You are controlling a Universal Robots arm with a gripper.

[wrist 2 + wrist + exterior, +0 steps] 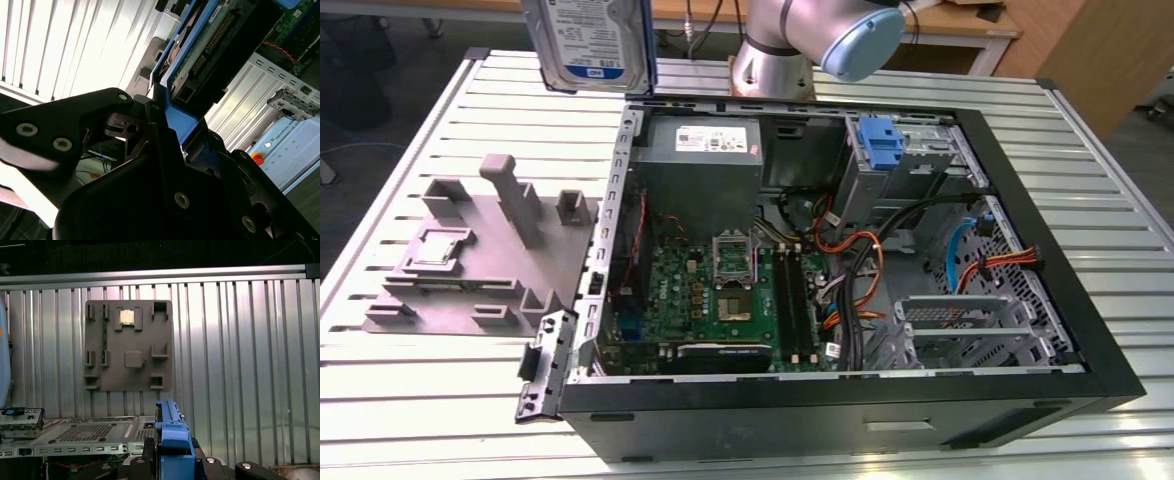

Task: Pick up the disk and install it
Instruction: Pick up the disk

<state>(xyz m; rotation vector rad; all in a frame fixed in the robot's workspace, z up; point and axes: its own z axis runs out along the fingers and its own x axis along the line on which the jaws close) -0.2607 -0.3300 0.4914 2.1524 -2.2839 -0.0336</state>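
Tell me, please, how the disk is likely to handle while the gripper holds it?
The disk is probably rigid: its metal body hangs on edge without sagging. It looks dense for its size. The gripper clamps its smooth blue plastic bracket, so it might slip or flex slightly.

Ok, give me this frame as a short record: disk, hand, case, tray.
disk: held up, upright, outside the computer case, by its far corner on the exterior view's left
hand: shut on the disk's blue frame
computer case: side open, on the slatted table
grey tray: beside the case, holding a chip
installed: not yet
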